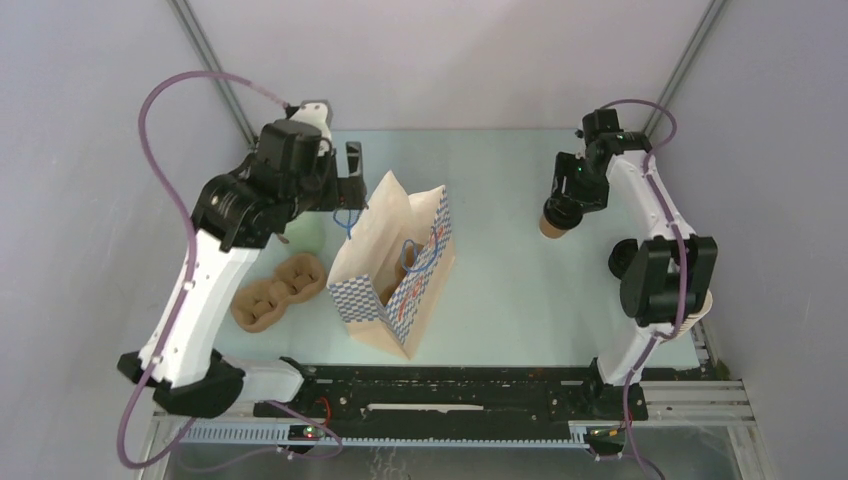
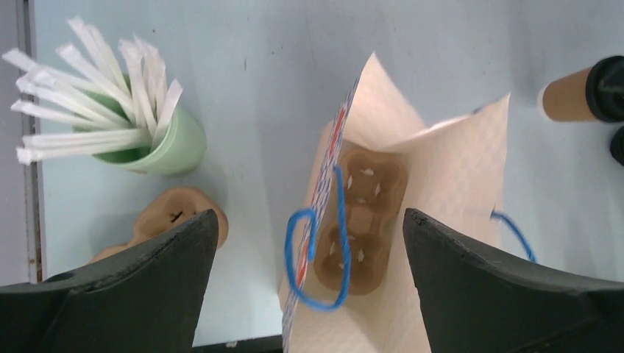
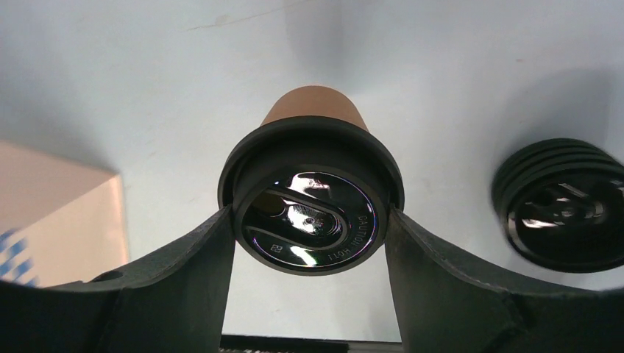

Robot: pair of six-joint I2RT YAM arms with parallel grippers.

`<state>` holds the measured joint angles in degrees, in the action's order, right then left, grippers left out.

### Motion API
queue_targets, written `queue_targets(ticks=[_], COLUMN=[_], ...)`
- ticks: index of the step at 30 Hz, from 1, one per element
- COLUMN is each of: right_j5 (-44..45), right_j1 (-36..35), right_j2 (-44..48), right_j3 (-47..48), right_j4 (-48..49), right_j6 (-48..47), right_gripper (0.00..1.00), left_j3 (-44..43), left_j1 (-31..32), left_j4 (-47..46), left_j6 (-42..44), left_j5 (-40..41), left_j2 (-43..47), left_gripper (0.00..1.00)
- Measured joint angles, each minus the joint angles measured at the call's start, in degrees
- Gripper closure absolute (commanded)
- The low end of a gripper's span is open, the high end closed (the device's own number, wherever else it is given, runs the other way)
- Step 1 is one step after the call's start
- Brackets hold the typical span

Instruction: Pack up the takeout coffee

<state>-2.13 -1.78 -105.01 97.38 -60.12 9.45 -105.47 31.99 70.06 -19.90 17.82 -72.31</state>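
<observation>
— Where is the coffee cup [image 1: 549,227] now?

— It is at the far right part of the desk [image 1: 520,300], well apart from the paper bag [image 1: 400,280]. Its black lid [image 3: 311,206] is on it.

— Does the right gripper [image 3: 310,220] have it?

— The gripper is over the cup, with one finger on each side of the lid. Both fingers [image 3: 199,279] look to be right against the rim. They press it and hold the cup. If the cup is lifted off the desk, I cannot tell.

— What is near the cup?

— A stack of black lids [image 3: 563,213], nearer to the right edge.

— And the left gripper [image 2: 309,219]?

— It hangs above the open top of the bag. Its fingers are spread wide and nothing is between them.

— What is in the bag?

— A brown cup carrier [image 2: 360,220] lies at the bottom. The blue handle [image 2: 316,257] hangs over the side.

— And beside the bag?

— Toward the left edge there is a second carrier [image 1: 275,292] and a green cup [image 2: 158,143] full of white sticks.
</observation>
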Motion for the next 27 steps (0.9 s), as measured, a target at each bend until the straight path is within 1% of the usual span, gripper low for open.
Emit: queue_targets(ticks=[2, 4, 8, 10, 12, 16, 17, 20, 22, 23, 25, 27], right_j5=[-1.88, -3.87, -7.30, -8.68, -10.05, -11.39, -11.52, -11.54, -11.56, -11.61, -11.82, -11.96], right_j1=[-2.25, -4.76, -10.93, -13.97, -16.17, -17.38, -17.38, -17.38, -17.38, -17.38, -17.38, -17.38], right_j2=[4.11, 8.13, 15.72, 18.95, 21.59, 25.62, 26.40, 28.22, 28.92, 29.14, 29.55, 29.77], right_j3=[-1.60, -3.17, -6.54, -8.28, -9.57, -10.36, -10.36, -10.36, -10.36, -10.36, -10.34, -10.27], right_j4=[0.63, 1.33, 2.10, 2.21, 2.10, 1.66, 1.55, 1.14, 1.11, 1.11, 1.14, 1.14], right_j6=[0.55, 1.20, 2.51, 3.26, 3.98, 4.81, 4.81, 4.81, 4.81, 4.83, 4.83, 4.81], right_gripper=[0.53, 0.53, 0.53, 0.54, 0.54, 0.55, 0.55, 0.56, 0.56, 0.56, 0.56, 0.56], left_j3=[-2.54, -4.20, -4.57, -4.57, -4.57, -4.57, -4.57, -5.81, -6.95, -7.17, -7.37, -7.63], left_j1=[-0.04, -0.07, -0.15, -0.15, -0.15, -0.15, -0.15, -0.22, -0.26, -0.26, -0.26, -0.26], left_j4=[-0.79, -1.18, -1.79, -1.77, -1.79, -1.75, -1.73, -0.33, 0.39, 0.68, 1.33, 2.19], left_j6=[0.31, 0.76, 2.54, 3.43, 4.02, 4.76, 4.74, 4.33, 4.09, 3.67, 3.06, 2.27], left_j5=[0.17, -0.04, -0.20, -0.15, -0.11, 0.52, 0.59, 1.49, 1.66, 1.73, 1.77, 1.75], left_j2=[-3.28, -6.99, -14.45, -17.35, -19.74, -23.21, -23.52, -26.21, -27.89, -28.35, -28.65, -28.68], left_gripper=[0.06, 0.15, 0.23, 0.26, 0.31, 0.49, 0.57, 0.69, 0.81, 0.85, 0.90, 0.99])
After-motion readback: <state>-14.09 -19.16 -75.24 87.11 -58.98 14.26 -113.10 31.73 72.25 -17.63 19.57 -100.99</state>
